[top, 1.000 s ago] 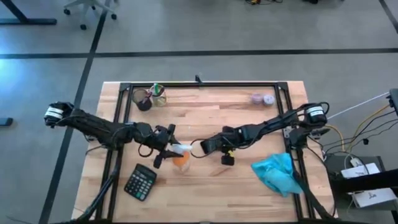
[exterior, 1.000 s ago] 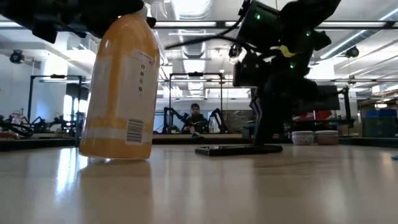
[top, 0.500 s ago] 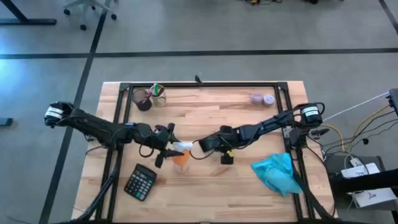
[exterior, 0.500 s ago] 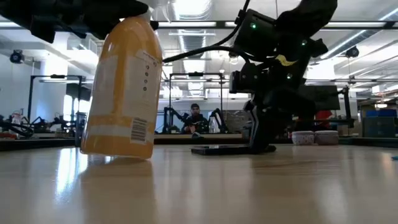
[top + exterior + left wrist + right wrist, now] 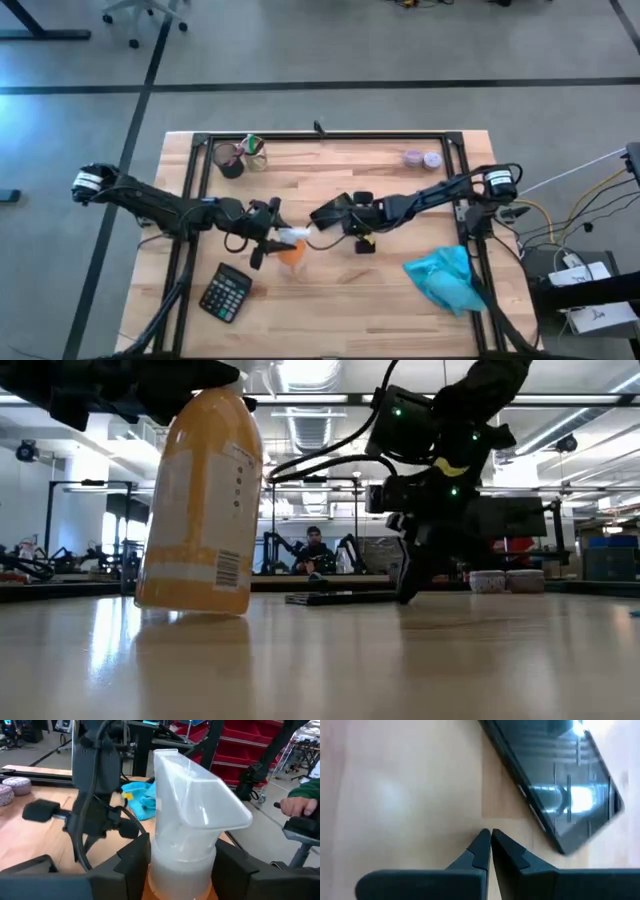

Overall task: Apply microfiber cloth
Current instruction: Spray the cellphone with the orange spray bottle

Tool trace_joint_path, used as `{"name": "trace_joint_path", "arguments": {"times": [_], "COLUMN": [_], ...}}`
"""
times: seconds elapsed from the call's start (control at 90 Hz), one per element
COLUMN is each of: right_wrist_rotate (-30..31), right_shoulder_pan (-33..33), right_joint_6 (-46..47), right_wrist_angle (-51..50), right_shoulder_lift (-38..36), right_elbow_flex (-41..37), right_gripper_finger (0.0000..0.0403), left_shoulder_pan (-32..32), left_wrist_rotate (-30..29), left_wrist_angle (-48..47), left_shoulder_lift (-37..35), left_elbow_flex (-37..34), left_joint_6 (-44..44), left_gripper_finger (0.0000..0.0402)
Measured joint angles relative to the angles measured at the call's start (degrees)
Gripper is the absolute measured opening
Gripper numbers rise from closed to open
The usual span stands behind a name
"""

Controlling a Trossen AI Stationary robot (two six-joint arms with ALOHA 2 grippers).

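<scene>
The turquoise microfiber cloth (image 5: 447, 280) lies crumpled on the table near its right edge, with no gripper on it. My left gripper (image 5: 268, 228) is shut on an orange bottle (image 5: 200, 500) with a white spray top (image 5: 195, 795) at the table's middle. My right gripper (image 5: 490, 834) is shut and points down at the wood beside a black phone (image 5: 555, 780). The phone lies flat on the table (image 5: 335, 598). In the low view the right gripper's fingertips (image 5: 405, 596) stand at the phone's right end. My left gripper pinches the bottle's white collar (image 5: 180, 865), just under the spray top, between its two fingers (image 5: 132, 862). The fingers come level from the table's left. The bottle leans, top toward the right, with its bottom at the table surface. My right gripper: a thin strip of wood shows between its shut tips and the phone's long edge (image 5: 530, 810). I cannot tell whether it touches the phone.
A black calculator (image 5: 226, 294) lies near the front left. A dark cup (image 5: 232, 160) with pens stands at the back left, and two small round things (image 5: 422, 158) at the back right. A black frame (image 5: 320, 136) runs round the table. A person's sleeve (image 5: 300, 802) shows beyond the table.
My right gripper has gone toward the table's left and far edges, staying shut with its fingers pointing down. The phone has slid flat along the table toward the left with it. The bottle has stayed in my left gripper's hold.
</scene>
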Motion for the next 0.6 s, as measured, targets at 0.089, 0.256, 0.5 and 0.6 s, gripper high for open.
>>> {"name": "trace_joint_path", "arguments": {"times": [0.089,0.256,0.5,0.6], "right_wrist_rotate": [1.97,3.18,3.98,4.43], "right_shoulder_pan": [1.68,5.5,11.14,12.96], "right_joint_6": [1.2,6.7,15.37,17.72], "right_wrist_angle": [-2.85,-3.07,-0.8,1.0], "right_shoulder_lift": [-2.42,-6.34,-8.26,-8.19], "right_elbow_flex": [1.11,1.17,1.02,1.1], "right_gripper_finger": [0.0,0.0,0.0,0.0], "left_shoulder_pan": [0.0,-0.15,-0.13,-0.15], "left_wrist_rotate": [0.02,1.46,7.26,10.32], "left_wrist_angle": [1.56,1.53,-6.94,-12.93], "left_shoulder_lift": [0.0,-0.36,-5.57,-8.64], "left_elbow_flex": [-0.02,-0.01,0.94,3.13], "left_joint_6": [-0.36,-0.29,3.25,5.18], "left_gripper_finger": [0.0191,0.0215,0.0233,0.024]}}
